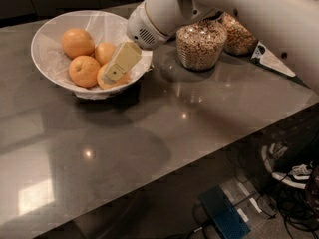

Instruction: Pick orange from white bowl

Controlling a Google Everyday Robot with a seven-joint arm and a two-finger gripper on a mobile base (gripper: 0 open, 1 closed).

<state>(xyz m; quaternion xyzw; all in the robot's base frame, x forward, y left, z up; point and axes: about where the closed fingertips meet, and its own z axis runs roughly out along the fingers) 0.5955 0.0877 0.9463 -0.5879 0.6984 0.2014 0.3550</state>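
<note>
The white bowl (41,63), lined with crinkled white paper, stands at the back left of the dark table. Several oranges lie in it: one at the back (78,42), one at the front left (83,70), one in the middle (102,51) and one at the front right (117,81). My gripper (111,75) reaches down into the bowl from the right. Its cream tip lies over the front-right orange and hides most of it. The white arm (159,14) crosses above the bowl's right rim.
Two glass jars of cereal (202,44) (238,34) stand just right of the bowl, behind the arm. The table's front edge runs diagonally from lower left to right. Below it on the floor lie cables (294,173) and a blue box (224,213).
</note>
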